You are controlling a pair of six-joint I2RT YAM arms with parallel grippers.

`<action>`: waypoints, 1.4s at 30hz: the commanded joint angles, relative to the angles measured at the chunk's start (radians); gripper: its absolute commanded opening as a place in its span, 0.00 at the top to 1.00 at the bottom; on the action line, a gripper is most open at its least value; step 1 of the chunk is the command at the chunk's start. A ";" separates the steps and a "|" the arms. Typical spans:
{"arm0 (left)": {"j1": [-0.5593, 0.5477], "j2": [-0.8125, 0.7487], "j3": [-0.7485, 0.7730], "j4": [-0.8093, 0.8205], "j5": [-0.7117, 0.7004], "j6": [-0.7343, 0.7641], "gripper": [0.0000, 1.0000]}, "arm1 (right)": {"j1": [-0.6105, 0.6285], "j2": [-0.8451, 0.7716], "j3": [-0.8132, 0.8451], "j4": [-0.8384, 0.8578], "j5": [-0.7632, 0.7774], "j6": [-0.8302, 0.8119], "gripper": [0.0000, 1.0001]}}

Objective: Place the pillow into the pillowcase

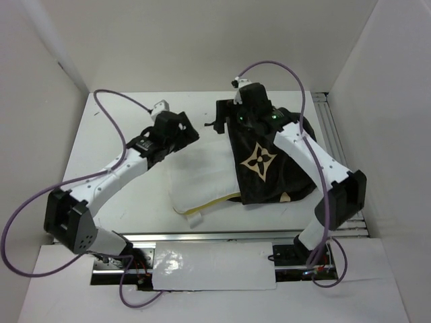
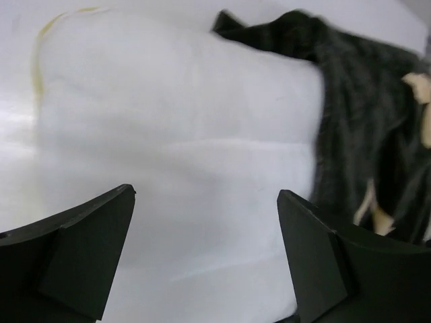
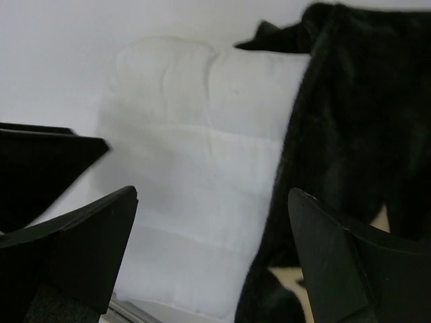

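The white quilted pillow (image 1: 202,178) lies mid-table, its pale yellow trim at the near edge. Its right part is covered by the dark pillowcase (image 1: 273,165) with a tan flower motif. My left gripper (image 1: 187,136) hovers over the pillow's far left corner. In the left wrist view, the left gripper (image 2: 205,192) is open above the pillow (image 2: 182,134) with nothing between its fingers; the pillowcase (image 2: 363,101) lies to the right. My right gripper (image 1: 219,123) is at the pillowcase's far left corner. The right gripper (image 3: 212,194) is open and empty above the seam between pillow (image 3: 195,134) and pillowcase (image 3: 357,101).
White walls enclose the table on the left, back and right. A metal rail (image 1: 202,237) runs along the near edge, with a white sheet (image 1: 212,266) in front of it. A purple cable (image 1: 121,101) loops from each arm. A left finger (image 3: 40,158) shows in the right wrist view.
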 commanded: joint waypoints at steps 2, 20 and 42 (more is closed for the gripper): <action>0.090 -0.178 -0.162 -0.033 0.188 0.105 0.00 | 0.039 -0.108 -0.167 -0.021 0.337 0.067 0.00; 0.160 -0.227 -0.492 0.036 0.397 0.121 0.00 | 0.038 -0.228 -0.476 0.144 0.247 -0.009 0.00; 0.170 -0.300 -0.512 0.145 0.460 0.142 1.00 | 0.170 0.015 -0.367 0.261 0.002 -0.046 1.00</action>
